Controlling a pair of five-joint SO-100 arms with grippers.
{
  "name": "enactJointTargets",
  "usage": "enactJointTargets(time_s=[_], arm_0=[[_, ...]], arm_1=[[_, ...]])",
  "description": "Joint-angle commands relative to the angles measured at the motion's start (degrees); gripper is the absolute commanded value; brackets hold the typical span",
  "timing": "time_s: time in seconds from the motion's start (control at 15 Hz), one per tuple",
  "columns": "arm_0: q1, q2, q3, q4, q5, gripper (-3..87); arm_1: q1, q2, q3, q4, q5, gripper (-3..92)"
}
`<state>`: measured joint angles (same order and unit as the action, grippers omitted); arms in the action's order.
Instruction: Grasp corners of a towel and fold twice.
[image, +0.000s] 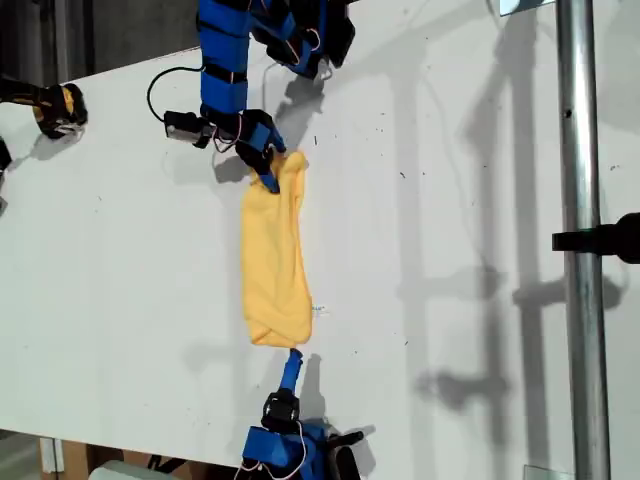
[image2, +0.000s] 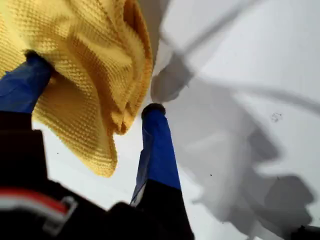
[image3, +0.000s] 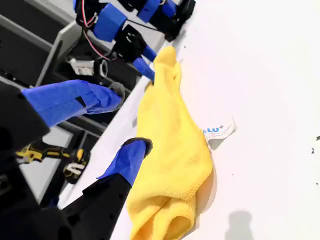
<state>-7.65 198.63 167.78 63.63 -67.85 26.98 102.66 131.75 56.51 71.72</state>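
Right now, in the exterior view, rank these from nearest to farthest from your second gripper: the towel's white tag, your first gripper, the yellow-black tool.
From my second gripper, in the exterior view:
1. White tag, beside the towel's lower end.
2. My first gripper, at the towel's upper end.
3. Yellow-black tool, upper left corner.

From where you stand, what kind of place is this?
Probably a robotics workbench or lab: a plain white table, two blue robot arms, a metal pole for gear, and a yellow towel for practice.
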Motion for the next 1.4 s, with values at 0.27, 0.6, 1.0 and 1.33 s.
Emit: enactJointTargets(time_s=[0.27,0.6,1.0,1.33], arm_0=[[0.70,0.35,-0.88,2.11,-1.67,15.9],[0.88,0.35,-1.14,3.34,-1.93,15.9],[1.32,0.35,-1.32,3.60,-1.49,15.9],[1.58,0.35,-1.32,3.69,-0.70,16.0]], arm_1=[[-3.43,-24.96,-27.16,2.81,-5.36,32.9],[-2.20,-25.40,-32.43,9.93,-9.93,0.1],[-7.73,-13.97,-29.18,32.34,-7.12,0.0],[-18.28,-8.44,-28.65,51.68,1.85,0.0]])
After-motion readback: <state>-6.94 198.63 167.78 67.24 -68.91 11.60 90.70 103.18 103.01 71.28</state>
